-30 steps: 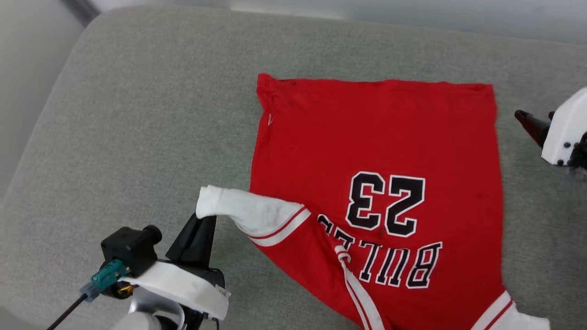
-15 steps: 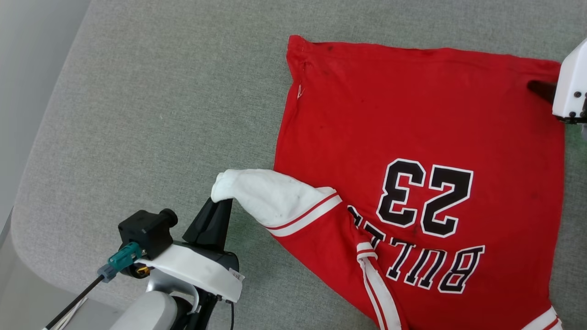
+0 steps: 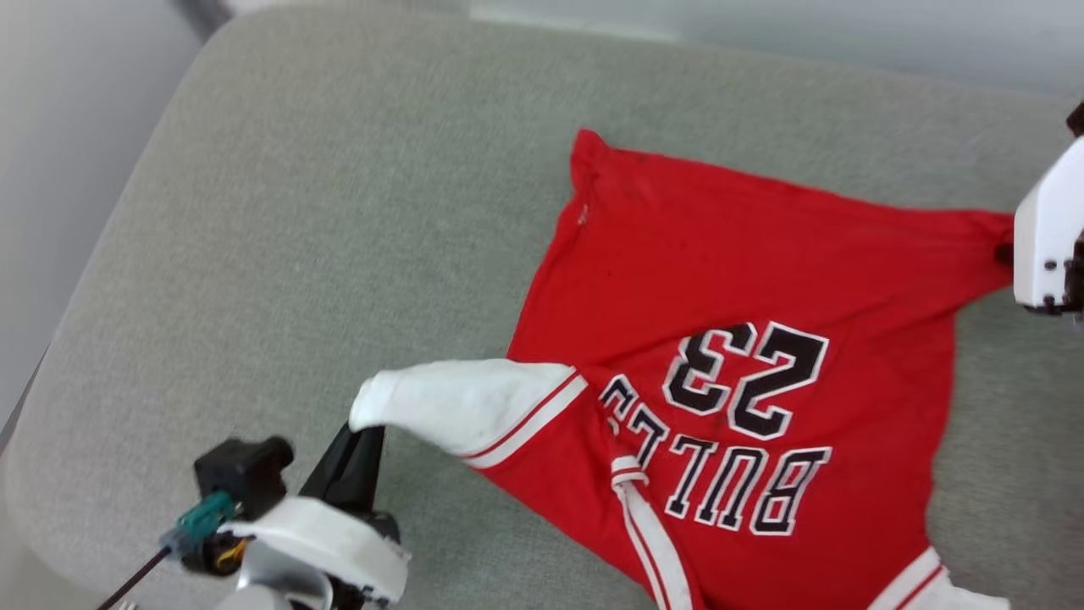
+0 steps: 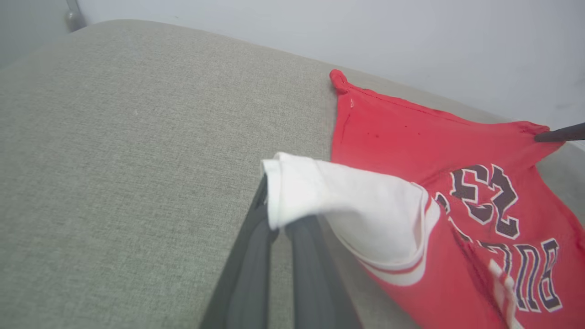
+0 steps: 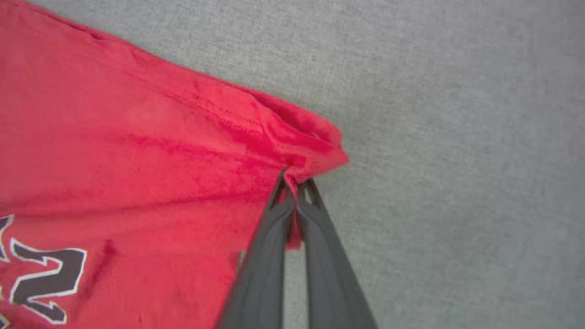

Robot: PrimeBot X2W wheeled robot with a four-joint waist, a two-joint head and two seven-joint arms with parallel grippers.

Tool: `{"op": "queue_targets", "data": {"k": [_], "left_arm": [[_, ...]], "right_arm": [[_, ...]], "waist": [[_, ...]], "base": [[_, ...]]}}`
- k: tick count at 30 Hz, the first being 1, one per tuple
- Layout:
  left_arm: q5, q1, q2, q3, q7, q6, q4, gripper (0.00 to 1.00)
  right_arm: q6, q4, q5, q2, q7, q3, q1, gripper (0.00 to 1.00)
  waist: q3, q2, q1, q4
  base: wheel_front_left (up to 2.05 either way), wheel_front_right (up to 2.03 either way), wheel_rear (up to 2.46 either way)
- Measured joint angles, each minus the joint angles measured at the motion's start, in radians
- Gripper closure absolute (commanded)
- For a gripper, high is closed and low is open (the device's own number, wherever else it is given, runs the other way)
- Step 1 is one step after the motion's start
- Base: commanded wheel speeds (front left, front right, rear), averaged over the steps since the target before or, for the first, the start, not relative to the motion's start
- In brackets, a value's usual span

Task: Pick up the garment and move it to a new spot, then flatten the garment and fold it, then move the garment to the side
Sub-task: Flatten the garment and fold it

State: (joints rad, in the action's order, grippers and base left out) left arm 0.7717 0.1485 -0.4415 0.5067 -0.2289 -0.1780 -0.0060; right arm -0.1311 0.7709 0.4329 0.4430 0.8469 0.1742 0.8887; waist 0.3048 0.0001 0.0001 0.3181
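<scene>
One grey upholstered surface (image 3: 296,212) is present, and one garment (image 3: 745,280) lies spread on its right half, print upward and hem to the far side. A second ago the right gripper (image 5: 292,180) was held apart from the cloth. The far right hem corner (image 5: 320,146) is now clamped between its fingers and drawn out rightward into a point. The near left white sleeve (image 3: 457,402) remains pinched in the left gripper (image 4: 274,219). Flattening is judged to be under way; folding is not begun. Counted: two sleeves, two grippers.
</scene>
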Motion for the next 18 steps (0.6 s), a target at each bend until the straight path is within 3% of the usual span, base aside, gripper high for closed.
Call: {"op": "queue_targets", "data": {"k": [7,12,15,18], "left_arm": [[0.037,-0.112,-0.043,-0.035,0.007,-0.047,-0.004,1.0],[0.061,-0.179,-0.063,-0.056,0.021,-0.08,-0.02,1.0],[0.069,-0.206,-0.078,-0.063,0.029,-0.093,-0.033,1.0],[0.077,-0.218,-0.087,-0.067,0.042,-0.104,-0.038,1.0]], "right_arm": [[0.0,-0.205,0.087,0.078,0.038,0.0,-0.224,1.0],[0.0,-0.4,0.108,0.094,0.08,-0.085,-0.503,1.0],[0.0,-0.526,0.094,0.063,0.108,-0.168,-0.69,1.0],[0.0,-0.635,0.071,-0.017,0.141,-0.236,-0.87,1.0]], "waist": [[-0.114,0.0,-0.0001,-0.089],[-0.183,0.0,-0.0003,-0.175],[-0.212,0.0,-0.0003,-0.23],[-0.235,-0.0001,-0.0003,-0.281]], "base": [[0.0,0.0,0.0],[0.0,0.0,0.0],[0.0,0.0,0.0],[0.0,0.0,0.0]]}}
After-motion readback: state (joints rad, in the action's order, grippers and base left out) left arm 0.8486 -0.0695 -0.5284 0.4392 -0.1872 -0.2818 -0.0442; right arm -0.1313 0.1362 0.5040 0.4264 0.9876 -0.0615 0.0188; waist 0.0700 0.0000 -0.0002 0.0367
